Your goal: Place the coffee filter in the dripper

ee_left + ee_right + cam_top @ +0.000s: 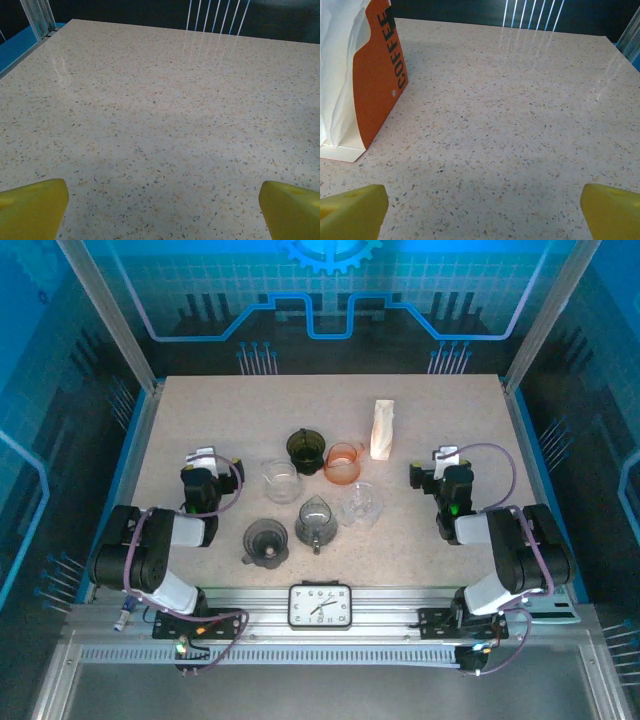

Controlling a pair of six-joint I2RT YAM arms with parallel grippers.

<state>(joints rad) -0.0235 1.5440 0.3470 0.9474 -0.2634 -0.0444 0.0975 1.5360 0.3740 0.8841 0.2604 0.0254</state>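
Light: bright and even from above on the table [200, 420]; the surround is dark with a blue glow.
Shadows: a faint, soft grey patch toward 6 o'clock in both wrist views.
Glare: left wrist view has sheen at 11 o'clock and white streaks at 1 o'clock; right wrist view has streaks at 12 o'clock.
Overexposure: the white side of the coffee filter pack [335, 75] at 9 o'clock is washed out.
Focus: the table grain is sharp; the yellow fingertips [30, 207] are a little soft.
Distortion: the frame posts [105, 310] lean in the top view.

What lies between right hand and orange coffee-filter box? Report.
Bare speckled tabletop between right hand and orange cardboard coffee-filter box, shown in right wrist view.
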